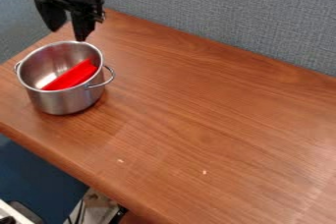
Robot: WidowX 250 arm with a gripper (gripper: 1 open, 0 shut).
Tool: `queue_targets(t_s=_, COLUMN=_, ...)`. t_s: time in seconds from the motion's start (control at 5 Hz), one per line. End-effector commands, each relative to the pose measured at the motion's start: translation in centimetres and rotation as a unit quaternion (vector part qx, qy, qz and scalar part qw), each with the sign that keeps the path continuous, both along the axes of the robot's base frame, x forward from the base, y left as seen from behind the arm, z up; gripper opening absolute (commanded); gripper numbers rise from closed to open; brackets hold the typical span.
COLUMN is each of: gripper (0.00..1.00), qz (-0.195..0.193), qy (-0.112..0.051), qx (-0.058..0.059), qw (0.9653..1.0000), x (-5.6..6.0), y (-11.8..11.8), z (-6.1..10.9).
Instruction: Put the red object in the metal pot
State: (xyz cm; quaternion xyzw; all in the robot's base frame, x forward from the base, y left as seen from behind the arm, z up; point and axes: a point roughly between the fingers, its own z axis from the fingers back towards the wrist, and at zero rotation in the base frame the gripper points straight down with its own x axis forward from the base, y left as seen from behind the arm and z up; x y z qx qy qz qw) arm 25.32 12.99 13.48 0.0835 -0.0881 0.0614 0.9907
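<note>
The red object (pixel 70 75) lies slanted inside the metal pot (pixel 63 99), which stands on the left end of the wooden table (pixel 210 110). The pot's small handle points right. My black gripper (pixel 67 29) hangs point-down just behind and above the pot's far rim, apart from the pot. Its fingers (pixel 50 20) stand close together with nothing held between them, and it reads as shut.
A grey-blue wall (pixel 237 12) runs right behind the table's far edge. The table's near edge drops off at the lower left, with a dark floor and some equipment (pixel 98 208) below it.
</note>
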Motion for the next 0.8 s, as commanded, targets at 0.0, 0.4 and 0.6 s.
queue_targets(t_s=0.0, gripper=1.00, qz=0.015, qy=-0.011, qx=-0.002, qw=0.9998, x=1.1, y=0.6, z=-0.4)
queue_targets(t_s=0.4, gripper=1.00, qz=-0.035, qy=-0.034, qx=-0.005, qw=0.9988, x=1.8, y=0.7, z=0.6)
queue_targets(t_s=0.6, gripper=1.00, qz=-0.096, qy=-0.053, qx=-0.001, qw=0.9939, x=1.9, y=0.9, z=2.0)
